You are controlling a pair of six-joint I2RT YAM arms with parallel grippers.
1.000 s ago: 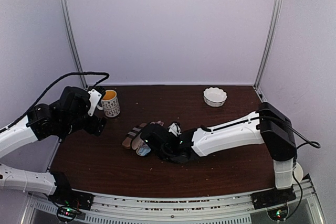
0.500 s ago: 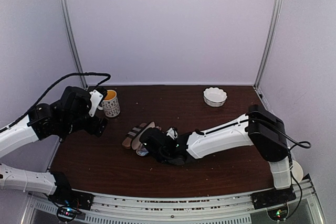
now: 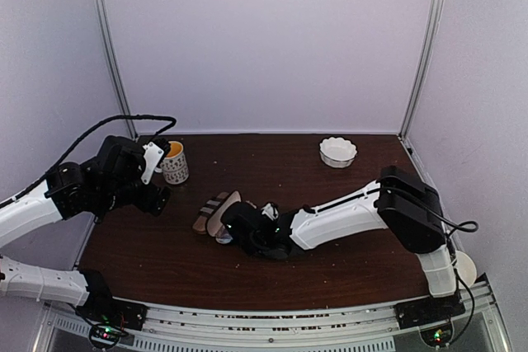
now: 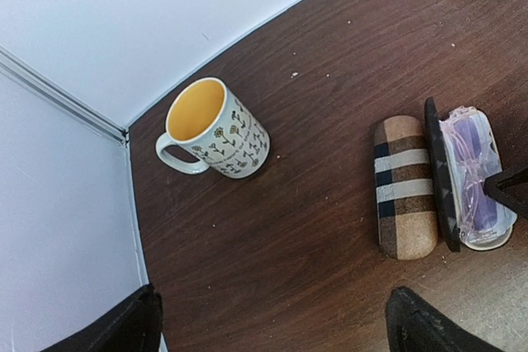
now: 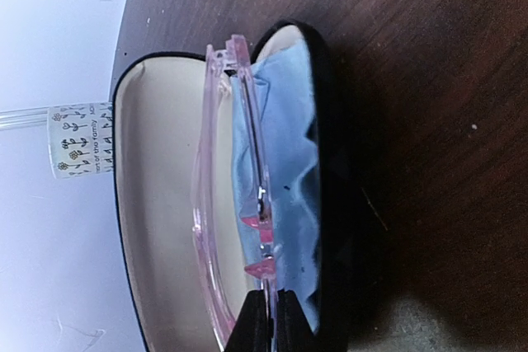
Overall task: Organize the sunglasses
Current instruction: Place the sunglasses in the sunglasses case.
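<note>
The table (image 3: 346,265) has a dark brown wood-grain top, lightly speckled with pale crumbs. Plain pale walls (image 3: 264,39) enclose it on three sides, with metal uprights (image 3: 110,55) at the back corners.

A flower-patterned mug (image 4: 216,129) stands at the back left and a white bowl (image 3: 338,152) at the back right.

At centre, a tan striped case (image 4: 404,187) lies shut just beside an open black case (image 5: 157,204) lined with a blue cloth (image 5: 289,162).

The right gripper (image 5: 268,311) is pinched tight on the pink glasses (image 5: 202,204), which stand on edge inside the black case.

The left gripper (image 4: 276,331) hangs above the table's left side, jaws fully spread, holding nothing.
</note>
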